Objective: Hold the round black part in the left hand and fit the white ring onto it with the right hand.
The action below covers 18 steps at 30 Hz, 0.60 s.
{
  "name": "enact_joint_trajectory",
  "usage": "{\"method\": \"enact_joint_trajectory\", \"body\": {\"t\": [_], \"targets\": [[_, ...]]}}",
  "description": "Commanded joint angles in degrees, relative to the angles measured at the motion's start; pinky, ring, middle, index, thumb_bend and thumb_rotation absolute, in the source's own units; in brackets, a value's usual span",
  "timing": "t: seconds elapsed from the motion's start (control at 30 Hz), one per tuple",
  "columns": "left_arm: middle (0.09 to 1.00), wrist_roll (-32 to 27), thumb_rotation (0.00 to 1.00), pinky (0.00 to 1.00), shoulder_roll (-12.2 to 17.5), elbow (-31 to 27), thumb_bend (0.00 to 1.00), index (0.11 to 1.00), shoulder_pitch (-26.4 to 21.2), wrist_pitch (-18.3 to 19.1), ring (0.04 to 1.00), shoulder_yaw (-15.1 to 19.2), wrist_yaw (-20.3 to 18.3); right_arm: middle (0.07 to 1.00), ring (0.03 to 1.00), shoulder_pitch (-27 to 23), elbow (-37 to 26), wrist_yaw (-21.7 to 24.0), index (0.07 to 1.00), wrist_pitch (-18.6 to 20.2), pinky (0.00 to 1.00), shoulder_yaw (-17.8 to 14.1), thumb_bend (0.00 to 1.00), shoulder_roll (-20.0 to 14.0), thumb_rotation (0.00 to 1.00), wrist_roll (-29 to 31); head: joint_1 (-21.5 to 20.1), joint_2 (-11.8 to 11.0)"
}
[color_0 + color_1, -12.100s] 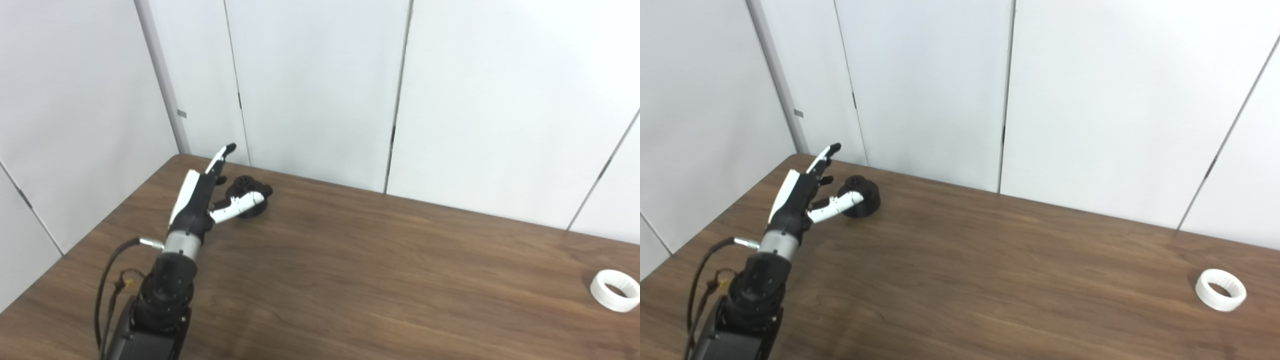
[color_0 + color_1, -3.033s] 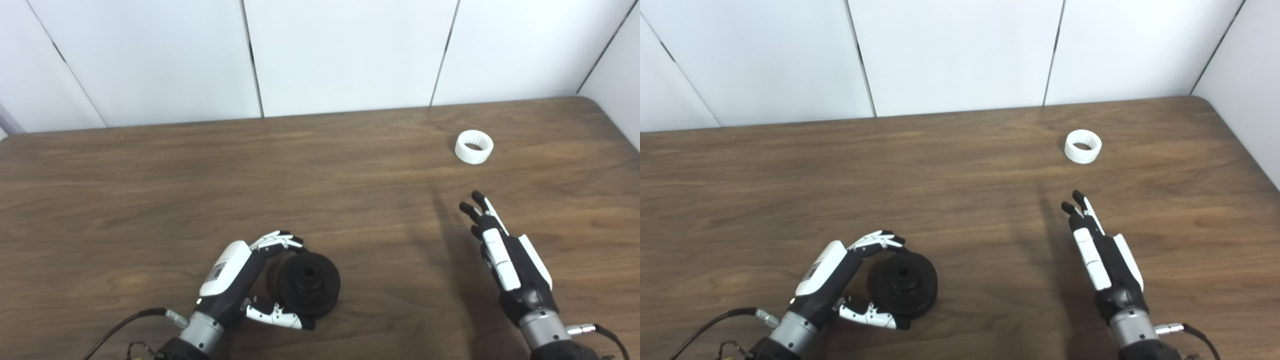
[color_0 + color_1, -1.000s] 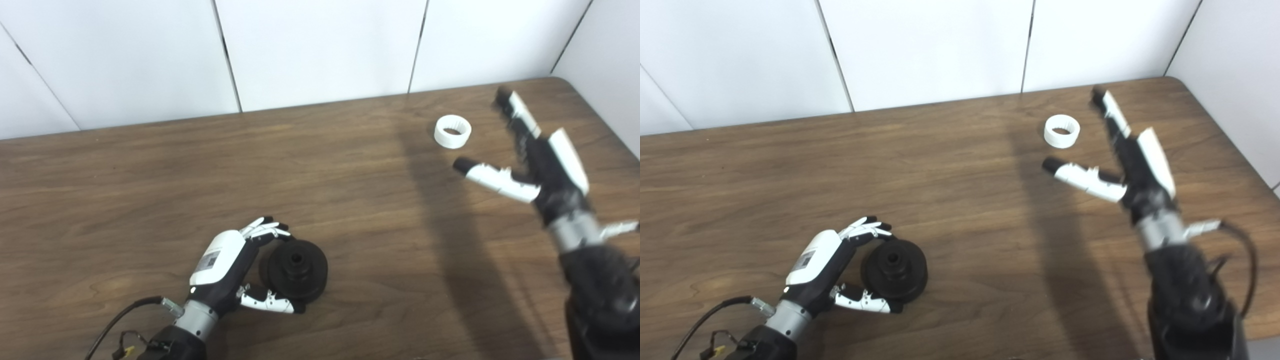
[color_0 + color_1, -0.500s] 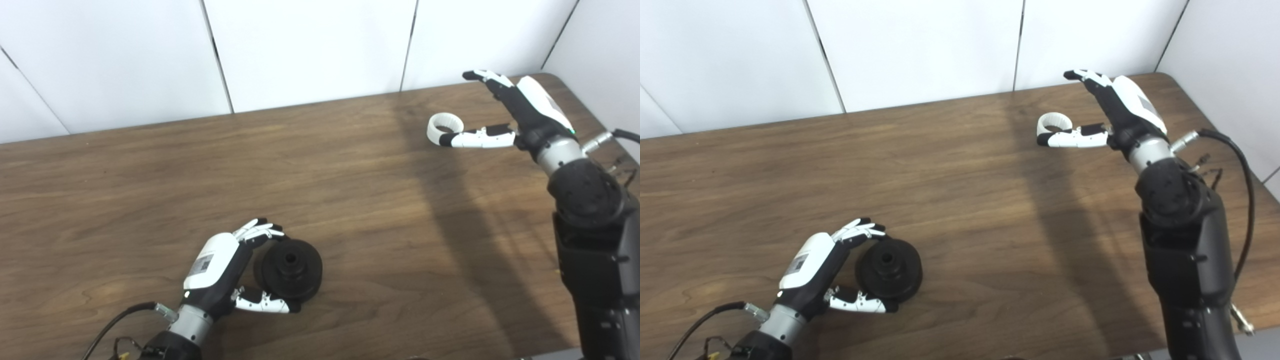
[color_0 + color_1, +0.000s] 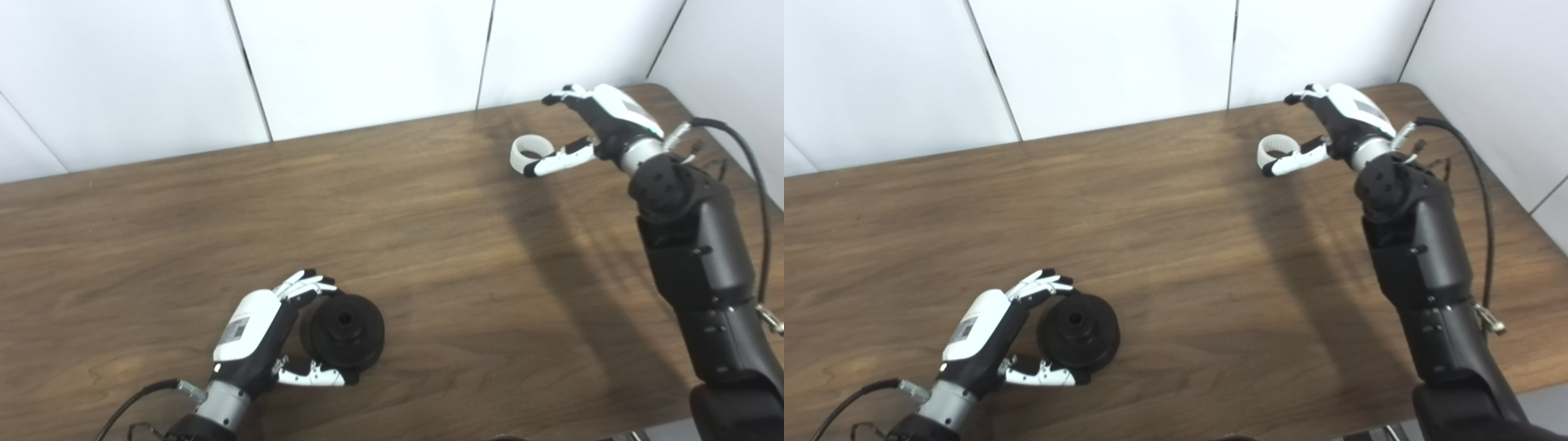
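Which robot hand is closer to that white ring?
The right robot hand: its thumb lies against the white ring, fingers arched above. The left robot hand is far off, by the black part.

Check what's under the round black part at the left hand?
The round black part is held above the brown wooden table, left hand curled around its rim. Its underside is hidden.

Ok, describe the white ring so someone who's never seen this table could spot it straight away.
Look to the far right corner of the wooden table, near the white wall. The right hand reaches there, and the ring lies flat beside its thumb. It is small and white, unlike the black part.
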Motion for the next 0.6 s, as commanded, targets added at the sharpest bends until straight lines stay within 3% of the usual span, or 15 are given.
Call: {"method": "enact_joint_trajectory", "body": {"t": [0.0, 0.33, 0.57], "targets": [[0.846, 0.1, 0.06, 0.85, 1.9, 2.8, 0.52, 0.487, 2.0, 2.6, 0.927, 0.0, -2.7, 0.973, 1.0, -3.4, 0.4, -2.1, 0.871, -0.3, 0.92, 0.0, 0.91, -2.1, 0.31, -0.3, -0.1, 0.0], [0.842, 1.2, 0.06, 0.85, 2.0, 2.2, 0.52, 0.487, 2.3, 2.9, 0.925, -0.3, -2.6, 0.986, 1.0, -6.9, 6.9, -0.7, 0.886, -0.3, 0.97, 4.6, 0.89, -5.4, 0.3, -0.3, 0.3, 0.2], [0.838, 1.0, 0.06, 0.85, 2.2, 1.7, 0.52, 0.487, 2.7, 2.9, 0.924, -0.2, -2.6, 0.989, 1.0, -8.9, 10.2, 0.5, 0.888, -0.3, 0.98, 6.1, 0.9, -6.0, 0.3, -1.2, 0.6, 0.4]]}}
